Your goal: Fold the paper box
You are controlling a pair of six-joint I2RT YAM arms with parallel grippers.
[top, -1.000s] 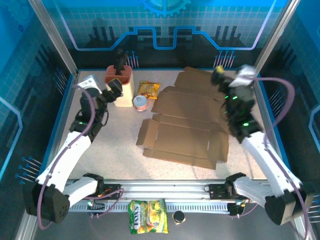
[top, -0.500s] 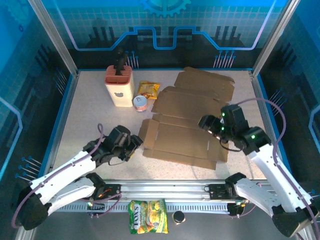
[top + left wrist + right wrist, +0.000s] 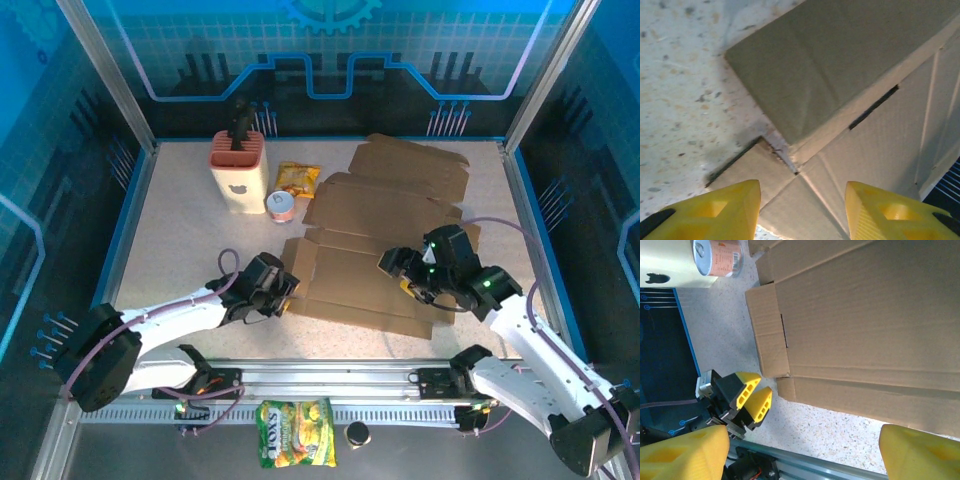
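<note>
At the paper box (image 3: 340, 275) we see the left tool (image 3: 289, 291) spread at 8 o'clock, the right tool (image 3: 398, 272) spread toward 3 o'clock.

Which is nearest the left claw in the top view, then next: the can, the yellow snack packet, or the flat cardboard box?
1. flat cardboard box: its near-left corner is right at the left claw.
2. can: beyond the claw, mid-table.
3. yellow snack packet: just behind the can, toward the back.

Overhead camera views the table (image 3: 180, 240); both wrist cameras, left nearest, face one paper box (image 3: 830, 65) corner.
</note>
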